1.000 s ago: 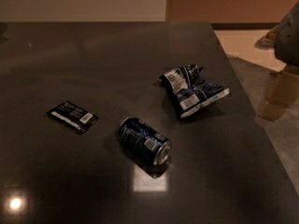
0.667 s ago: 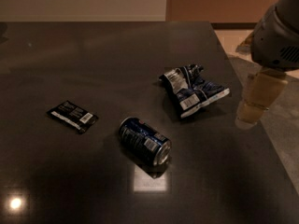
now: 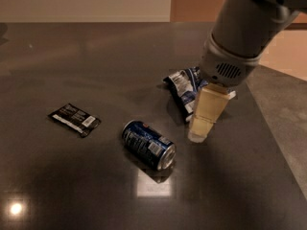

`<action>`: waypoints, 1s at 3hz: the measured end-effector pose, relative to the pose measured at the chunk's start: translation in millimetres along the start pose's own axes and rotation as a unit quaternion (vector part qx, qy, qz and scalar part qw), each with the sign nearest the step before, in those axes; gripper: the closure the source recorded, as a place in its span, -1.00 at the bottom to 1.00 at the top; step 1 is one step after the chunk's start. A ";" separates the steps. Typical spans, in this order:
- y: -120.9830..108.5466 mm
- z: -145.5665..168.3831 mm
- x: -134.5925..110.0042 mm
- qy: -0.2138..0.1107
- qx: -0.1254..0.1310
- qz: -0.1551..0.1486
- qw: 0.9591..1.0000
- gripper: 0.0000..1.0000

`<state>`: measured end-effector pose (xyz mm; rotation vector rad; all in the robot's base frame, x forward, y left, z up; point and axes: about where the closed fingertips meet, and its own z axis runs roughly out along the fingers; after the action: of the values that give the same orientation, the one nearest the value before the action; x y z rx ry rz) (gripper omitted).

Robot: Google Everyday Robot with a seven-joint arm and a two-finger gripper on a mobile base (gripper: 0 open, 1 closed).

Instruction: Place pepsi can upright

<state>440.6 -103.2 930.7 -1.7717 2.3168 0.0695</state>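
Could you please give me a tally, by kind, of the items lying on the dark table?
Drink cans: 1, the pepsi can, lying on its side.
Snack bags: 1, the snack bag, blue and white, partly behind the arm.
Flat packets: 1, the black packet.
Total: 3.
The hand hangs just right of the can, in front of the bag.

Glossy, smooth dark bench (image 3: 72,56) throwing back glare. Shiny dark blue metal pepsi can (image 3: 148,144), silver end. Crinkly, glossy blue-and-white snack bag (image 3: 183,84). Matt cream plastic gripper (image 3: 200,128) towards right edge.
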 end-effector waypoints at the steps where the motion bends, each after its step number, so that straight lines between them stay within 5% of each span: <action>1: 12.6 21.0 -30.3 0.009 -0.010 0.022 1.000 -1.00; 3: 34.3 60.4 -76.7 0.032 -0.032 0.086 0.995 -1.00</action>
<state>435.6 -10.9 884.2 -1.6210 2.5360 0.1182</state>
